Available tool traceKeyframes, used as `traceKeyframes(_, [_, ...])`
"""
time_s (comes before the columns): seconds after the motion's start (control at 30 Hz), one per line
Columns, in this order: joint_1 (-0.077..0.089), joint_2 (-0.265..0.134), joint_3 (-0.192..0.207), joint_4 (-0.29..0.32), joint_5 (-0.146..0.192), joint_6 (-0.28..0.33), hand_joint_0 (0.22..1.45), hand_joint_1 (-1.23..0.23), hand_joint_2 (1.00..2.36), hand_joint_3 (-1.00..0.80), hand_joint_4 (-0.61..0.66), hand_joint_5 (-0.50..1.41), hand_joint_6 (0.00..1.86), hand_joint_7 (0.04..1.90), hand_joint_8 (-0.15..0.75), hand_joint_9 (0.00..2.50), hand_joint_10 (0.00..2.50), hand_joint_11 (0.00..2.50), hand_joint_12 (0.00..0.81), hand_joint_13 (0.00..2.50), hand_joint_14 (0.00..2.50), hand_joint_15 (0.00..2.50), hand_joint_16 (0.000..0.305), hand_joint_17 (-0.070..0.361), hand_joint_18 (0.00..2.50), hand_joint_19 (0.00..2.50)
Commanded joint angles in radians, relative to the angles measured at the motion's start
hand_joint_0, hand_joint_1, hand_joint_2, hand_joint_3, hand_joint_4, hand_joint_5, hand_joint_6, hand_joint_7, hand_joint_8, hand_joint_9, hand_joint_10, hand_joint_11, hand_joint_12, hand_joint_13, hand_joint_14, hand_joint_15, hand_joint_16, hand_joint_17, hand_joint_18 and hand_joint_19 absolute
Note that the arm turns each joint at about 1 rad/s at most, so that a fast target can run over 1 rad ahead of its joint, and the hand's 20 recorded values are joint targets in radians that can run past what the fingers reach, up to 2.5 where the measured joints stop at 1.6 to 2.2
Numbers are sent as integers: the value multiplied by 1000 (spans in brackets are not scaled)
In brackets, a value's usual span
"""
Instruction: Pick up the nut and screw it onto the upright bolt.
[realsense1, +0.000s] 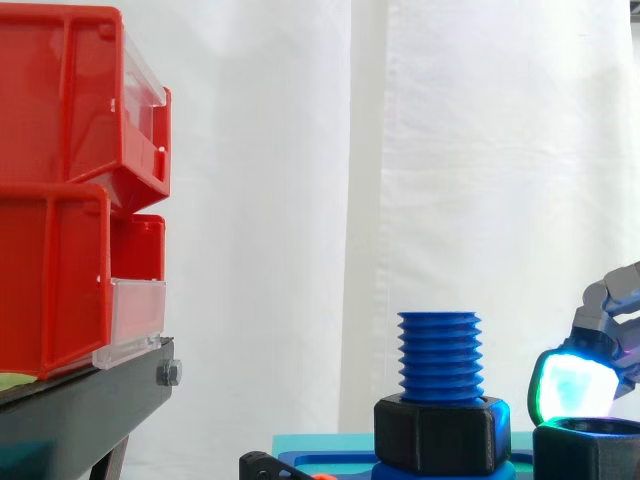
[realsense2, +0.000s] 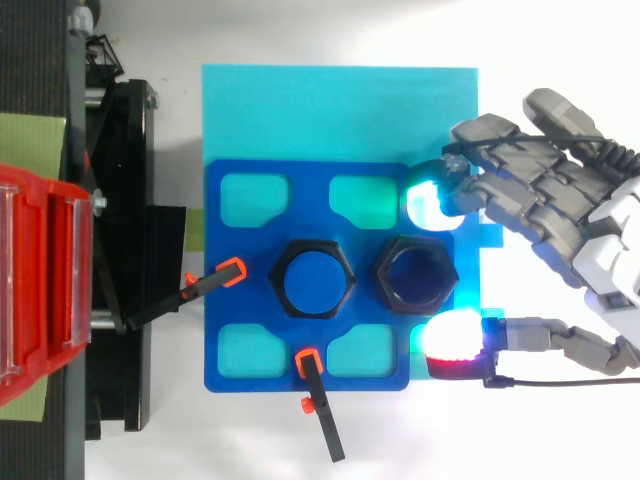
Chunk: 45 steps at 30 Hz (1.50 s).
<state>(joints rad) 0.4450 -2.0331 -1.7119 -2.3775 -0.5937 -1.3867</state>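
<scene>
A blue threaded bolt (realsense1: 440, 355) stands upright in the middle of a blue plate (realsense2: 230, 300), with one black nut (realsense1: 438, 432) round its base. A second black nut (realsense2: 415, 275) lies loose on the plate just right of the bolt. My hand (realsense2: 600, 250) comes in from the right and is open. Its fingers straddle the loose nut: a cyan-white glowing pad (realsense2: 430, 205) sits behind it and a red glowing pad (realsense2: 452, 338) in front. A small gap shows only at the back. In the side view the glowing pad (realsense1: 572, 385) shows behind the loose nut's rim (realsense1: 590, 430).
The blue plate rests on a cyan board (realsense2: 340, 100), held by two black clamps with orange tips (realsense2: 215, 280) (realsense2: 315, 385). Red bins (realsense1: 70, 180) are stacked on a black stand (realsense1: 80, 400) at the left. A white curtain hangs behind.
</scene>
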Motion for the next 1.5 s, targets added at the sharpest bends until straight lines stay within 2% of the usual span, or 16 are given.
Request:
traceKeyframes(0.0, [1, 1, 0, 0, 0, 0, 431, -750, 1000, -500, 280, -174, 502, 1043, 297, 477, 2, 60, 378, 406, 0, 0, 53, 119, 442, 116])
traceKeyframes(0.33, [0, -1, 0, -19, 0, 0, 525, -822, 1000, -500, 258, -149, 501, 1140, 272, 565, 3, 112, 329, 465, 0, 1, 42, 95, 467, 116])
traceKeyframes(0.67, [-3, 1, 0, -19, 0, 2, 537, -825, 1000, -500, 245, -141, 501, 1162, 272, 611, 4, 126, 316, 497, 0, 8, 39, 88, 481, 108])
traceKeyframes(1.03, [-6, 1, 0, -15, -2, 2, 419, -735, 1000, -500, 271, -173, 502, 1047, 302, 547, 3, 109, 378, 465, 0, 14, 51, 116, 486, 133])
traceKeyframes(1.2, [-11, 1, 0, -5, -20, 2, 378, -729, 1000, -500, 271, -188, 502, 986, 313, 509, 1, 100, 399, 450, 0, 16, 57, 128, 505, 137])
traceKeyframes(1.47, [-12, 1, 0, 0, -20, 2, 330, -749, 1000, -500, 275, -200, 502, 947, 323, 456, 1, 81, 429, 410, 0, 10, 64, 144, 507, 143])
